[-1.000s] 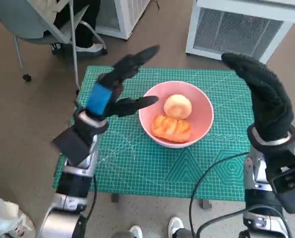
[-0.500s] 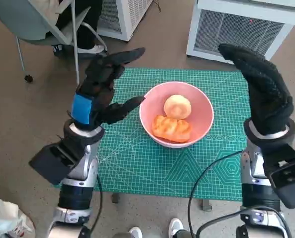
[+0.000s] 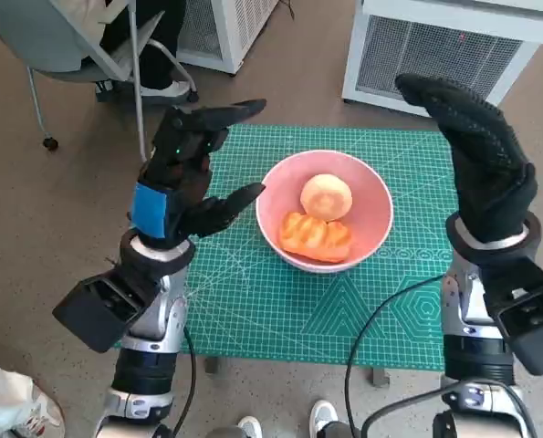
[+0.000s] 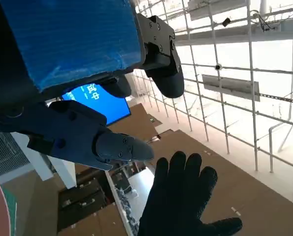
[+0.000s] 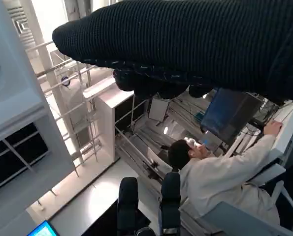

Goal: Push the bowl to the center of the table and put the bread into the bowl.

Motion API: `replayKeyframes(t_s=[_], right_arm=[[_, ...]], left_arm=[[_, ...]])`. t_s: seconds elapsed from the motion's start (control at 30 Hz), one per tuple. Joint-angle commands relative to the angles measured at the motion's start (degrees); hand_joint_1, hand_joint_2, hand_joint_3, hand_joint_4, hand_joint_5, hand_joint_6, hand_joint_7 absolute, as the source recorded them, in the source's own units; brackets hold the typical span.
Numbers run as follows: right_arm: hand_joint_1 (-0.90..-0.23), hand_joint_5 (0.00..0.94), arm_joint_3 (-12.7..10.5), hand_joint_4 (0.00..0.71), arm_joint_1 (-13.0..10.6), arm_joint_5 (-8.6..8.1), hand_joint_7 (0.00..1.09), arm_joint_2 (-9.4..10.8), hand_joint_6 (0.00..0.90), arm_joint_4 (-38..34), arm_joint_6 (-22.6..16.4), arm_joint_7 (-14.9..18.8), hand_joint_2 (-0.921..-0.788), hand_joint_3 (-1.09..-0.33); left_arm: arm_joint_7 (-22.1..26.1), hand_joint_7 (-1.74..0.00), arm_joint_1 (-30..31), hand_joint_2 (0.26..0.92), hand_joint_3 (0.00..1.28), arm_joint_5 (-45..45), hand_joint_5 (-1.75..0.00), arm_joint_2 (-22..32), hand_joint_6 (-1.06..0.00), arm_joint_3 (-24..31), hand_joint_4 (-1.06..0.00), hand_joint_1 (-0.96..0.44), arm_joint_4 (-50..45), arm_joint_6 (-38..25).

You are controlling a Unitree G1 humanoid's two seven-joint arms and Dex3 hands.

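the pink bowl point(image 3: 324, 212) sits on the green cutting mat point(image 3: 253, 301) that covers the small table, near the mat's middle and a little toward its far edge. inside the bowl lie two pieces of bread: a round pale bun point(image 3: 327, 196) toward the far side and a ridged orange-brown bread point(image 3: 315, 235) in front of it, the two touching.

the left hand point(image 3: 187, 178), black with blue tape point(image 3: 149, 210) across its back, is raised above the mat's left edge, just beside the bowl's left rim but not touching it. its fingers are spread apart and hold nothing; one black finger point(image 3: 232, 203) points toward the bowl, others reach up and away from it. in the left wrist view the same spread fingers point(image 4: 114, 147) show against a bright ceiling, with the gloved hand point(image 4: 183, 196) visible beyond them.

the right hand point(image 3: 483, 164), in its black knitted glove, stands upright above the mat's right edge, to the right of the bowl and apart from it. its fingers are held together, arching forward, with nothing in them.

a grey chair point(image 3: 79, 50) stands on the floor beyond the table's left corner, and a white grilled unit point(image 3: 435, 50) beyond its right. the right wrist view shows a seated person in a pale coat point(image 5: 220, 179).
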State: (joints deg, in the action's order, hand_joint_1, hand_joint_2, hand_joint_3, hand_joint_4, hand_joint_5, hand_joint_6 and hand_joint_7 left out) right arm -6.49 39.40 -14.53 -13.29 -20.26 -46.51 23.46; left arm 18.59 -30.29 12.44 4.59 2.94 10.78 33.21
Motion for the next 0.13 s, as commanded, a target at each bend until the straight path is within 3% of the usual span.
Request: replayKeyframes(t_s=[0.03, 0.13], right_arm=[[-0.596, 0.003, 0.0, 0.249, -0.8, 0.05, 0.44, -0.3, 0.102, 0.1, 0.6, 0.6, -0.921, -0.744], [-0.596, 0.003, -0.1, 0.251, -0.9, 0.37, 0.44, -0.5, 0.102, 0.1, 0.5, 0.4, -0.921, -0.745]], left_arm=[[0.9, -1.01, 0.3, 0.921, 0.18, 1.4, -0.9, 0.4, -0.22, 0.4, -0.2, -0.33, -0.6, -0.6], [1.2, -1.02, 0.2, 0.921, 0.18, 1.6, -0.92, 0.4, -0.22, 0.4, -0.19, -0.32, -0.5, -0.8]])
